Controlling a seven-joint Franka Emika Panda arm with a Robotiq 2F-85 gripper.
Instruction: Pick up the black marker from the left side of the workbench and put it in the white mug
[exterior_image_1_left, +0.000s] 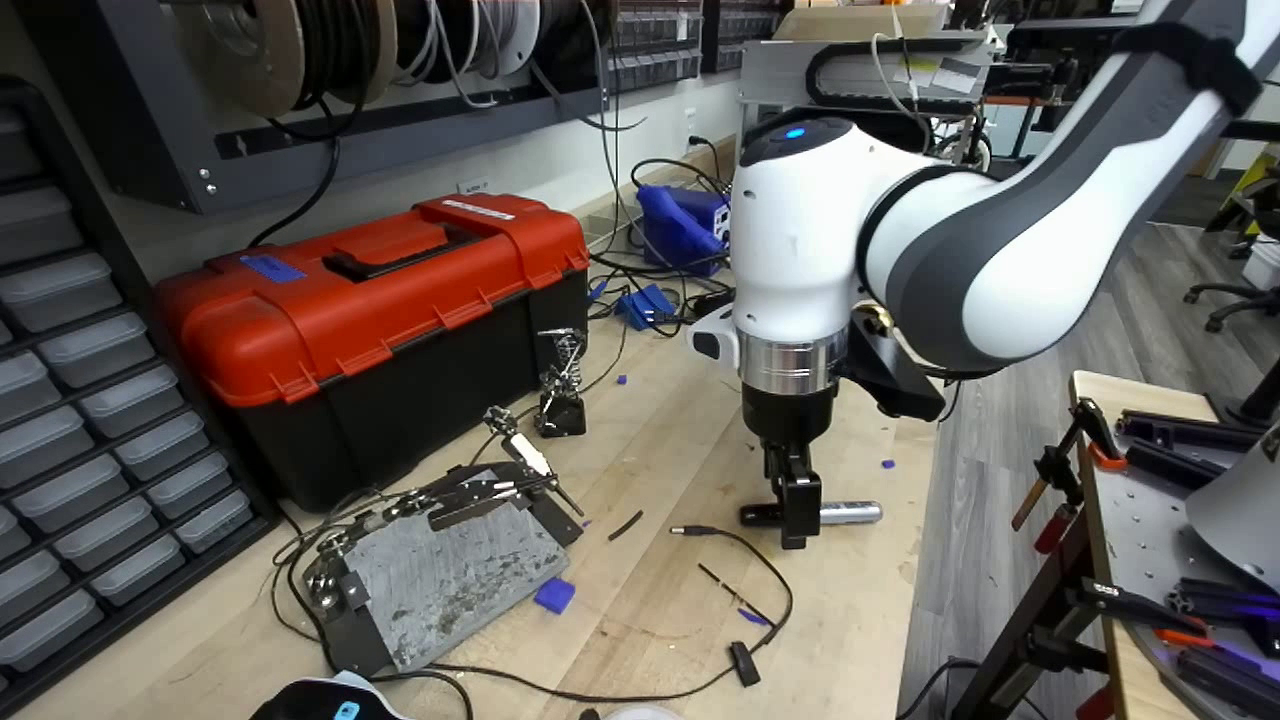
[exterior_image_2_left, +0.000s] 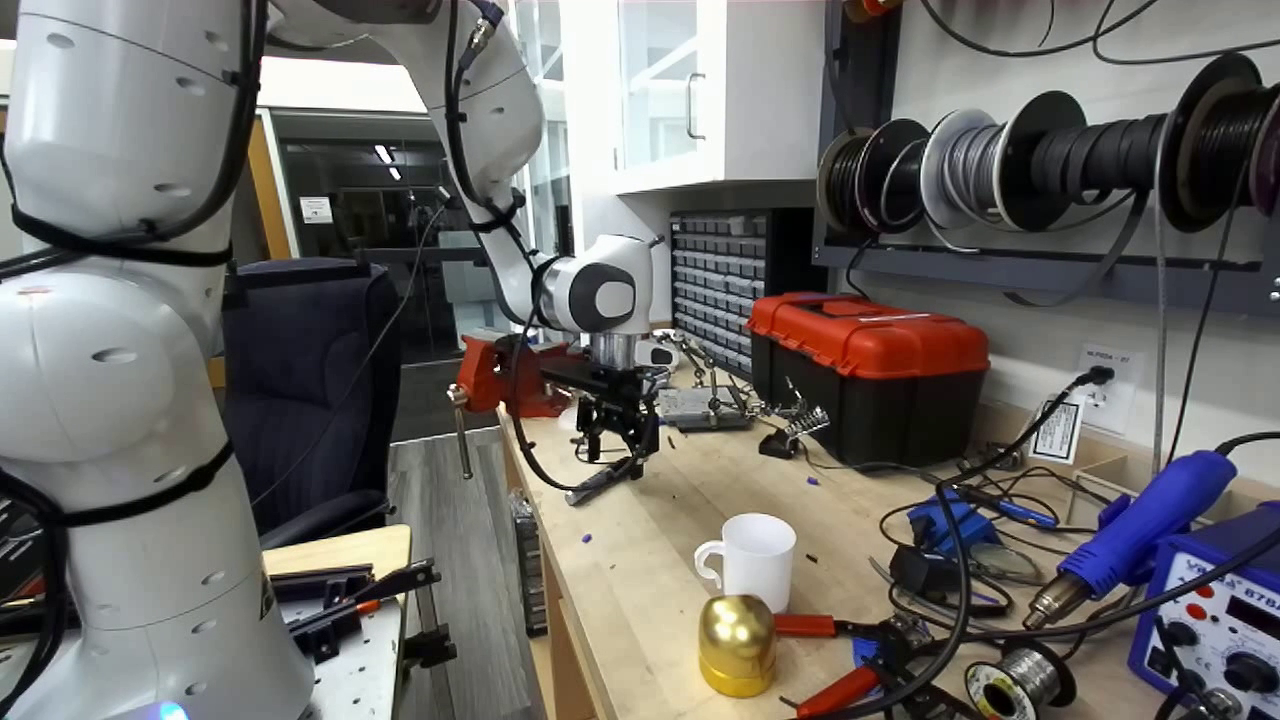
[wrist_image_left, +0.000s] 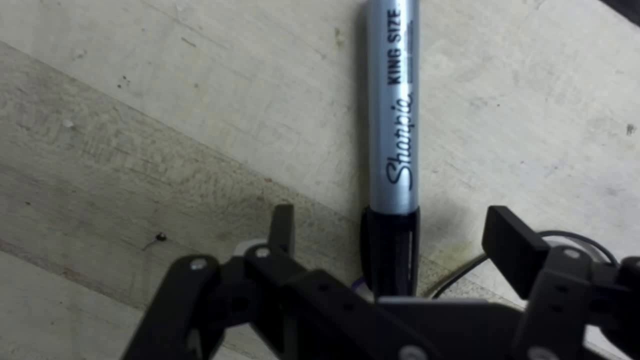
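Observation:
The black marker, a Sharpie with a silver-grey barrel and black cap, lies on the light wooden workbench (exterior_image_1_left: 640, 620). It shows in both exterior views (exterior_image_1_left: 850, 512) (exterior_image_2_left: 597, 485) and in the wrist view (wrist_image_left: 394, 150). My gripper (wrist_image_left: 397, 237) points down and is open, with one finger on each side of the black cap and a gap to both. The gripper also shows in both exterior views (exterior_image_1_left: 797, 510) (exterior_image_2_left: 618, 450), low over the bench. The cap's end is hidden behind the gripper body in the wrist view. The white mug (exterior_image_2_left: 760, 562) stands upright nearer the camera in an exterior view.
A gold cup (exterior_image_2_left: 737, 645) stands close to the mug, with red-handled pliers (exterior_image_2_left: 805, 626) beside it. A red and black toolbox (exterior_image_1_left: 400, 330) stands along the wall. A thin black cable (exterior_image_1_left: 785, 590) lies near the marker. A helping-hands stand (exterior_image_1_left: 460, 570) and blue soldering station (exterior_image_2_left: 1225, 600) are on the bench.

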